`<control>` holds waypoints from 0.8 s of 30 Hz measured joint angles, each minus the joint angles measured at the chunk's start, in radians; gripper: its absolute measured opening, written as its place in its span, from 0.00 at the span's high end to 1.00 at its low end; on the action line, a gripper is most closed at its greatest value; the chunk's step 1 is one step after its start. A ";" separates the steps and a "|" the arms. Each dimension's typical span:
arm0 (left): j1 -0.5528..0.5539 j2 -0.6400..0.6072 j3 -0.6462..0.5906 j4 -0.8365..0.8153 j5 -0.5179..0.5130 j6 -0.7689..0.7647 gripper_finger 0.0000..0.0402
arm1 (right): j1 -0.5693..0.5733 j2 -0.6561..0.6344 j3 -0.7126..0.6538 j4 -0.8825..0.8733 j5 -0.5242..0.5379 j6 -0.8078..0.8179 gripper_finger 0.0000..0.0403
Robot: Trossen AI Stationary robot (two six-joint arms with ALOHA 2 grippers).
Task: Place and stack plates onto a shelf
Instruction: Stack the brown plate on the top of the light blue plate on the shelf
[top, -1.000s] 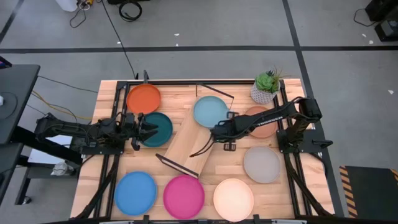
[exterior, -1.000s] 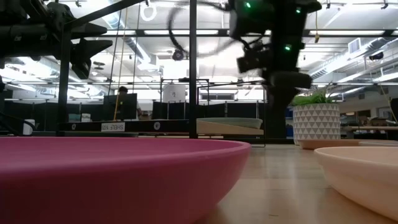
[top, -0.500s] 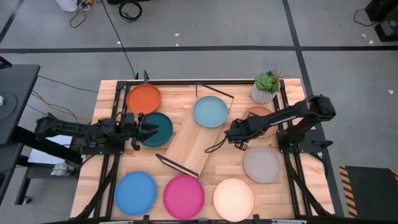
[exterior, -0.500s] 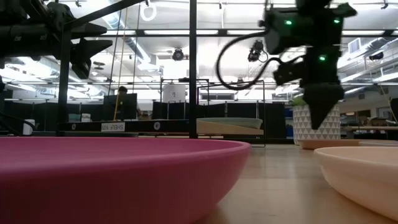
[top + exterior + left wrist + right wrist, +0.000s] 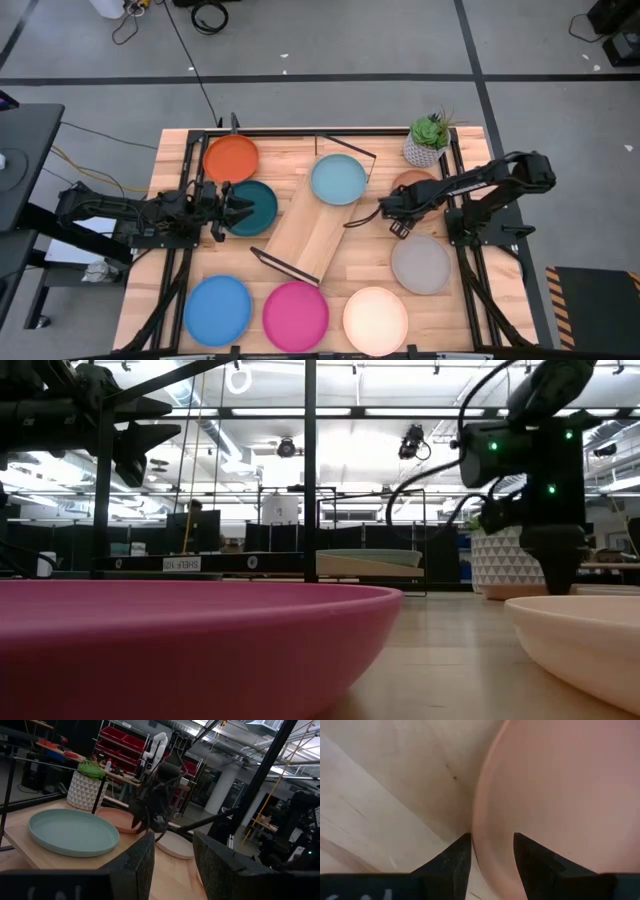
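Note:
The light blue plate (image 5: 338, 180) lies on the far end of the shelf (image 5: 305, 237), a wooden board set slantwise at mid-table. My right gripper (image 5: 393, 214) points down, open, at the front rim of the terracotta plate (image 5: 416, 181). In the right wrist view one finger stands over the bare table and the other over the plate's inside (image 5: 560, 795). My left gripper (image 5: 236, 207) waits open and level above the dark teal plate (image 5: 256, 208). The orange (image 5: 231, 160), bright blue (image 5: 218, 310), magenta (image 5: 296, 316), cream (image 5: 375, 320) and grey (image 5: 420, 263) plates lie flat on the table.
A potted plant (image 5: 428, 140) stands at the far right corner, just behind the terracotta plate. Black wire frames (image 5: 284, 265) close both ends of the shelf. Bare tabletop (image 5: 365, 255) lies between the shelf and the grey plate.
My right gripper has swung from beside the light blue plate on the shelf toward the table's right edge and come down, rolling its wrist, until it stands over the terracotta plate's front rim. The plates and the left arm have kept still.

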 joint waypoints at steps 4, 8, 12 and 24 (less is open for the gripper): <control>0.000 0.000 0.000 0.000 0.000 0.000 0.65 | -0.005 0.014 0.003 0.010 -0.010 -0.003 0.73; 0.000 0.000 0.000 0.000 0.000 0.000 0.65 | -0.005 -0.003 0.022 -0.005 -0.027 -0.003 0.88; 0.000 0.000 0.000 0.000 0.000 0.000 0.65 | 0.010 -0.022 0.088 -0.073 -0.044 -0.004 0.97; 0.000 0.000 0.000 0.000 0.000 0.000 0.65 | 0.164 -0.015 0.391 -0.143 0.034 -0.064 0.97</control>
